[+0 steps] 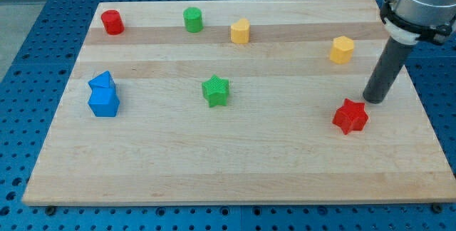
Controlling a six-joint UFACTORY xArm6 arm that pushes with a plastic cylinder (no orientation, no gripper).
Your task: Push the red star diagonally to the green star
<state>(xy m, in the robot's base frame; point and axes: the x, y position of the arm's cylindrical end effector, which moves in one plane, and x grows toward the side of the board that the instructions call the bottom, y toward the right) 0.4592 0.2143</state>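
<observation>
The red star (350,116) lies on the wooden board at the view's lower right. The green star (215,90) lies near the board's middle, to the left of the red star and a little higher. My tip (373,100) rests on the board just above and to the right of the red star, very close to its upper right point; I cannot tell whether they touch. The dark rod rises from the tip toward the view's top right corner.
A red cylinder (112,22) and a green cylinder (193,19) stand along the top edge. Two yellow blocks (240,31) (342,49) lie at top centre and upper right. Two blue blocks (103,93) sit together at the left. The board's right edge (427,117) is near the tip.
</observation>
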